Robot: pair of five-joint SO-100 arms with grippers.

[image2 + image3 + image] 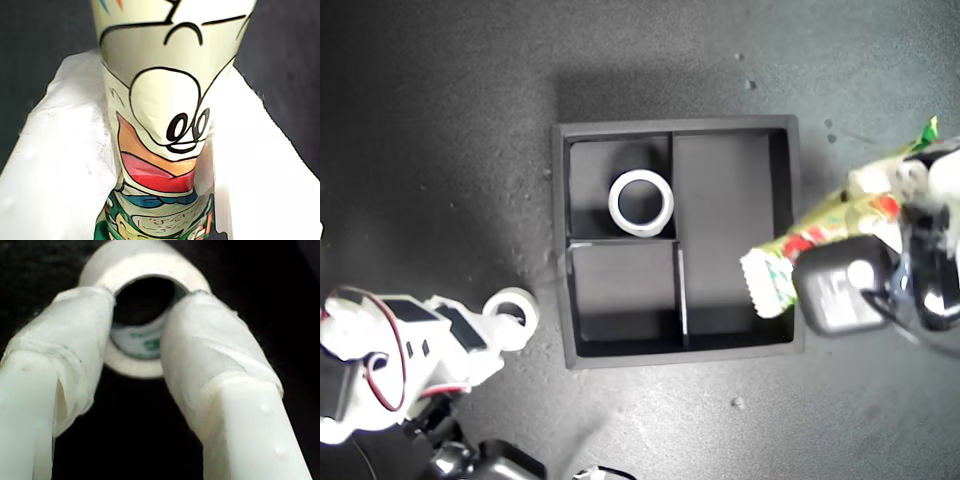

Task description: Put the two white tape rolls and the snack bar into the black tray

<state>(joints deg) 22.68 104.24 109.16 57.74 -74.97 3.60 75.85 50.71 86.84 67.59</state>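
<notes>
**A:** Starting at the exterior view's left: is that roll (510,294) actually held?

**B:** I can't tell. It sits at about eight o'clock off the tray (680,358), outside the wall. In the second wrist view my second gripper (142,315) has a finger on each side of the hole, but whether they are pinching the rim is hidden. If they only straddle it, a lift could leave the roll behind. If they catch one edge, I'd expect it to tip and roll off.

**A:** And the middle?

**B:** The other roll (615,205) lies flat in the tray's eleven o'clock compartment, so that one is home. The seven o'clock compartment looks free. The low divider might catch the loose roll if it is brought in too low.

**A:** And over on the exterior view's right?

**B:** My first gripper (160,150) is clamped on the bar (820,232), pads on both faces. The bar hangs tilted, with its crimped end over the tray's wall at about four o'clock. The rest stretches away towards two o'clock, outside the tray.

**A:** So if it's dropped now?

**B:** Most of its length is beyond the wall, so I'd say it would straddle the rim or slide out. It lies crosswise too, so it probably needs turning twelve-to-six to fit the long compartment.
</notes>
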